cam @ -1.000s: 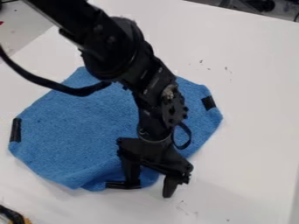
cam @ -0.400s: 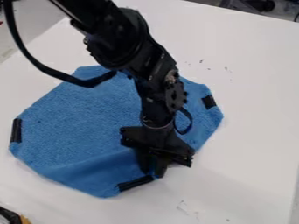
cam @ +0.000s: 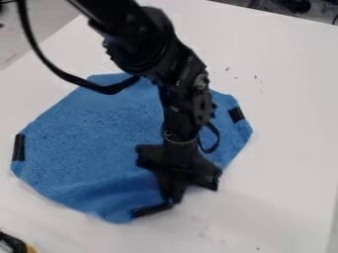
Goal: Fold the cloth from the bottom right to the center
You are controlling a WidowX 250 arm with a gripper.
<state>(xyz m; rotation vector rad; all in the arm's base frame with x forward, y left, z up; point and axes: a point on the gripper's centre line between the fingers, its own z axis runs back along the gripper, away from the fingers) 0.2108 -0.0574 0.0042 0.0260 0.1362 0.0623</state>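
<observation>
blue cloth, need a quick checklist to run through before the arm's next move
1. Gripper at the cloth's lower edge, by the end of the lower black strip: ok
2. Gripper's fingers together: ok
3. Cloth's edge caught securely: cannot tell, too blurred at the tips
4. Left and right black strips at the cloth's edges: ok
5. Corner folded to the center: not ok, not yet done
</observation>
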